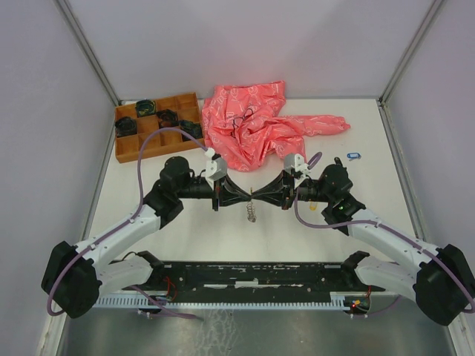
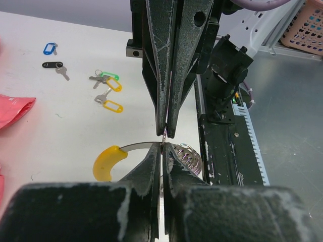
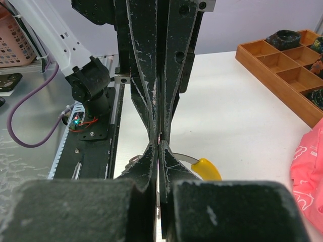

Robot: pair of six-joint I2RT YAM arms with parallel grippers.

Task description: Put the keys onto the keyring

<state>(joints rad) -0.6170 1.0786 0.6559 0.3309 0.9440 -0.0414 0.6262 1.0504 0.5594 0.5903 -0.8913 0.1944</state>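
The keyring (image 2: 189,157) is a silvery coil with a flat metal band and a yellow segment (image 2: 108,162). It hangs well above the table between both grippers and also shows in the top view (image 1: 252,213). My left gripper (image 2: 162,147) and right gripper (image 3: 159,143) meet tip to tip at mid-table, each shut on the ring's thin metal. The yellow segment shows in the right wrist view (image 3: 207,169). The keys lie loose on the table: blue tag (image 2: 49,48), black tag (image 2: 53,65), green tag (image 2: 108,76) and yellow tags (image 2: 113,107). The blue-tagged key also shows in the top view (image 1: 353,156).
A wooden compartment tray (image 1: 157,126) with dark coiled bundles stands at the back left. A crumpled pink plastic bag (image 1: 256,126) lies behind the grippers. A black rail (image 1: 252,278) runs along the near table edge.
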